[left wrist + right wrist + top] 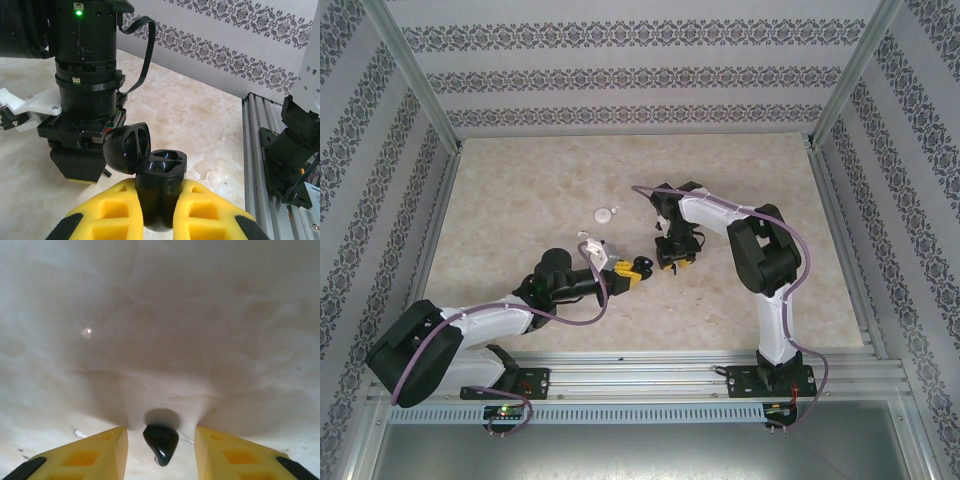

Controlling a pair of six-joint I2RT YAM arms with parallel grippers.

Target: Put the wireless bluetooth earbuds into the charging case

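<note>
The left gripper is clamped on a black glossy plastic charging case, its lid hinged open toward 10 o'clock and two sockets showing. At 3 o'clock of it in the top view, the right gripper stands parted over the cream marble-patterned table. One black glossy comma-shaped earbud sits between the yellow fingers, touching neither.

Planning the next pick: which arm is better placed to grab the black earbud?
Right. The right tool, open, straddles the black earbud; the left tool is shut on the open charging case.
</note>
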